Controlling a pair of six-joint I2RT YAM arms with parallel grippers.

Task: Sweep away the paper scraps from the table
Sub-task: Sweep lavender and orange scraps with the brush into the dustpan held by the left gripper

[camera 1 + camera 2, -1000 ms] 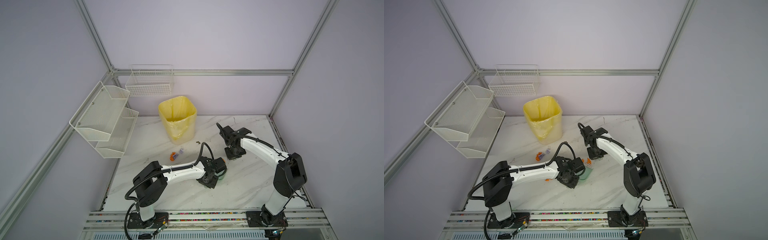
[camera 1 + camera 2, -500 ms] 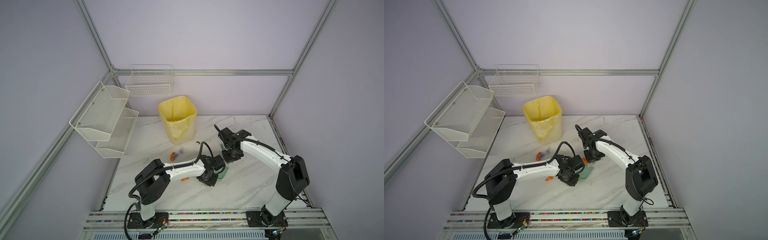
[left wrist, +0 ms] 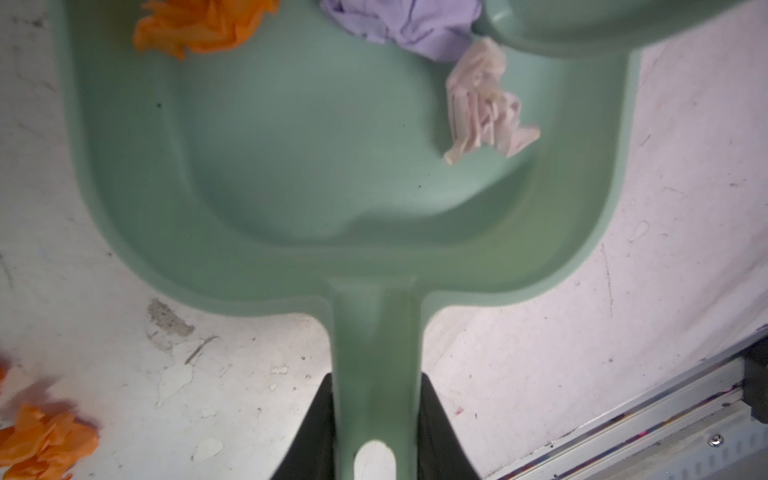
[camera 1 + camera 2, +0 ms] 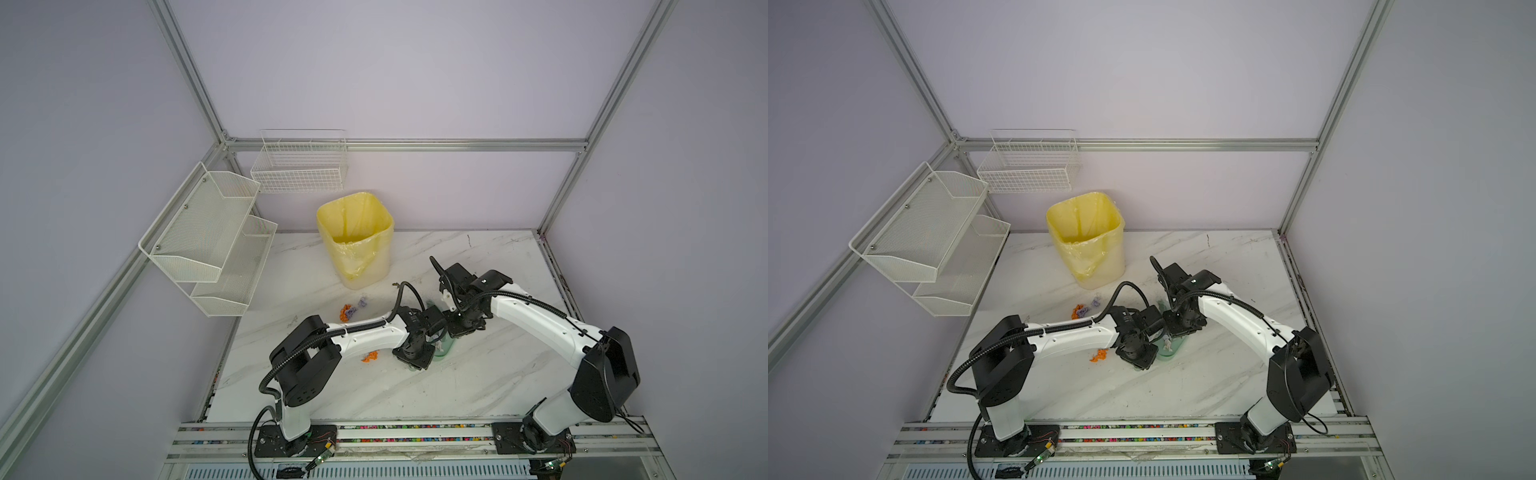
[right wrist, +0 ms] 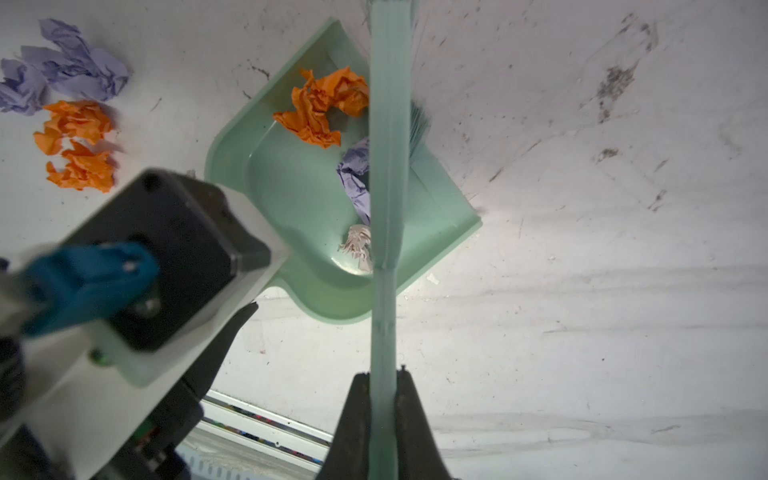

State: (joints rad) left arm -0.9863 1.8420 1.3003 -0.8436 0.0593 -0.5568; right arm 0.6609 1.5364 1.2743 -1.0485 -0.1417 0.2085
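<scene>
Swung inward since a second ago, my right gripper clamps a mint-green plastic brush over the mint-green plastic dustpan that my left gripper grips; crumpled orange and lilac paper scraps lie inside.

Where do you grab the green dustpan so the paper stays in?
By its narrow handle, coming from the closed back end. The dustpan looks too wide for jaws, and its front lip is open, with paper scraps inside. The left gripper pinches it there.
</scene>
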